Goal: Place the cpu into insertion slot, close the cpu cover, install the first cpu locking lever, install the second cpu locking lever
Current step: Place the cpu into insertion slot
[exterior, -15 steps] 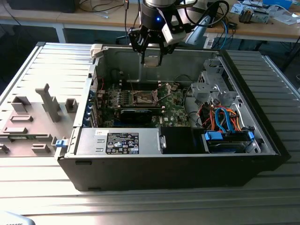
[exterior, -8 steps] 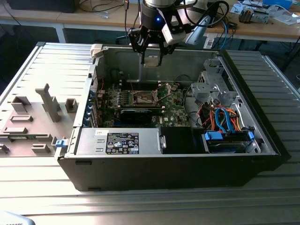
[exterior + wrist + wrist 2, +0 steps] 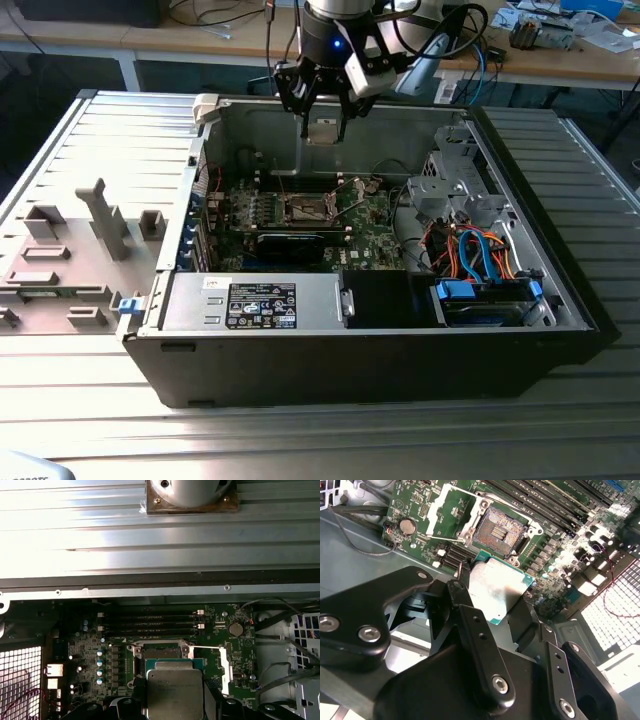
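Cpu (image 3: pixel 497 587) in hand: my claw (image 3: pixel 324 127) is closed on it, fingers (image 3: pixel 463 580) pressed to two opposite edges, so the gap between them is just the chip's width. Its silvery top faces both wrist views, with a thin green rim round the edge. Whether it rides quite level I cannot tell.

In the exterior view I hang above the open case (image 3: pixel 262 128), up by the top edge of the wall nearest me, and the cpu touches nothing but my fingers. The slot (image 3: pixel 501 529) lies well below my claw on the green board (image 3: pixel 372 235), apart from the chip. In the second wrist view it sits just past the cpu's leading edge, its dark centre bare inside the metal rim. The cover (image 3: pixel 435 509) is swung open off the slot and stands beside it, green board showing through its square window. A round coin cell (image 3: pixel 408 526) sits just beyond the cover, farther from my claw. Long black memory slots (image 3: pixel 150 621) run along another side of the slot.

At the side of the case farthest from my claw lies a grey box (image 3: pixel 190 300) with a label, and near it a knot of blue and orange cables (image 3: pixel 478 252). The case rests on a ribbed metal table (image 3: pixel 300 440).
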You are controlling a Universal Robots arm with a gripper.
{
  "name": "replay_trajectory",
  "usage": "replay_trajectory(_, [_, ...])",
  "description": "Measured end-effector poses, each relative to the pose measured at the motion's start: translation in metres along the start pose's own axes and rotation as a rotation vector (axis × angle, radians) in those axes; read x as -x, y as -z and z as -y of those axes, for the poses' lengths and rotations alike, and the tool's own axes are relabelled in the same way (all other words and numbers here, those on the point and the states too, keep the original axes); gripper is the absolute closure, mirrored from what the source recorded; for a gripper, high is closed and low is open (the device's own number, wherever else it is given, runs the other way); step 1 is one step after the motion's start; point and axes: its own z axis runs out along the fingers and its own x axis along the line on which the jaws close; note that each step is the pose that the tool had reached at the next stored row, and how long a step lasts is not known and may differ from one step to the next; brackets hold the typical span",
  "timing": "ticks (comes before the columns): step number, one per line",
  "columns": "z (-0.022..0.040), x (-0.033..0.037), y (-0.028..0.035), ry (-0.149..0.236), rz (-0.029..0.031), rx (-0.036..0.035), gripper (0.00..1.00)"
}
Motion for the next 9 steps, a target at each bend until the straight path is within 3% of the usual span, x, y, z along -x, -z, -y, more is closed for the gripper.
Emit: replay_trajectory(9, [0.0001,0.0,-0.0013,0.0,0.0,-0.0001,0.46])
